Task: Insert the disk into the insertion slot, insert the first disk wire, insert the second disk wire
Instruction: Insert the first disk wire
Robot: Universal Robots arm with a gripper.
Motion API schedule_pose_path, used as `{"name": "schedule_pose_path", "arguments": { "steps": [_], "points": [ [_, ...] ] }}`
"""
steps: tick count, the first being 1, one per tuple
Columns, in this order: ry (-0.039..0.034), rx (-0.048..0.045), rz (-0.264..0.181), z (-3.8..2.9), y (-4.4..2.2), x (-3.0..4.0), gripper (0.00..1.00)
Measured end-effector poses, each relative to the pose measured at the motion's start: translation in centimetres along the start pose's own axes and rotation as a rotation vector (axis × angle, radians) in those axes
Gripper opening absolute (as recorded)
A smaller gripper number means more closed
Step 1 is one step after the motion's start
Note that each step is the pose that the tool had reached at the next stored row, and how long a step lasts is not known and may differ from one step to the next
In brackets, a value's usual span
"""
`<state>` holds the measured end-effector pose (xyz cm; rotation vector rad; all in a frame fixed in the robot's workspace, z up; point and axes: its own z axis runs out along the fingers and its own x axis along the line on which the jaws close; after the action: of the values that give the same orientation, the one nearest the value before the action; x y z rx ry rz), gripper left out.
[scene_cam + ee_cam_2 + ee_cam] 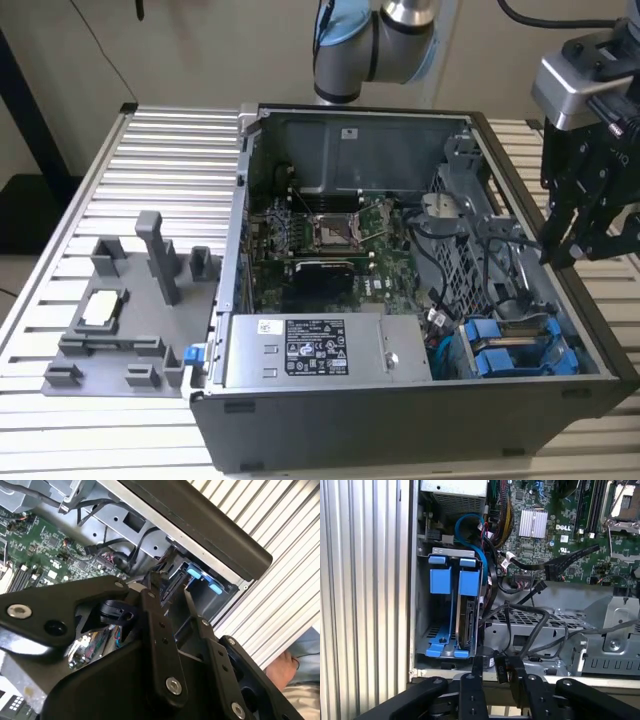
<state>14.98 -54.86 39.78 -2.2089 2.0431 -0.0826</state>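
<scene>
Loosely, black cables [540, 630] hang just beside the disk [467, 622], near the gripper [498, 661]

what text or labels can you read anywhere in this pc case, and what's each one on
Black label on the power supply: rows of white print and marks, too small to read.
White sticker at that label's corner: too small to read.
Motherboard: a short white maker's mark beside the silver heatsink, not quoted here; the rest of the board's print is too small to read.
</scene>
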Motion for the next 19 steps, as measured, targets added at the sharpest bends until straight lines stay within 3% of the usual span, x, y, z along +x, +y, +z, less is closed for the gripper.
{"name": "schedule_pose_path", "arguments": {
  "steps": [1, 9, 10, 19],
  "points": [
    [0.0001, 0.0000, 0.000, 0.00, 0.00, 0.00, 0.31],
    [0.0004, 0.0000, 0.000, 0.00, 0.00, 0.00, 0.29],
    [0.0005, 0.0000, 0.000, 0.00, 0.00, 0.00, 0.22],
    [0.0010, -0.0001, 0.000, 0.00, 0.00, 0.00, 0.19]
  ]
}}
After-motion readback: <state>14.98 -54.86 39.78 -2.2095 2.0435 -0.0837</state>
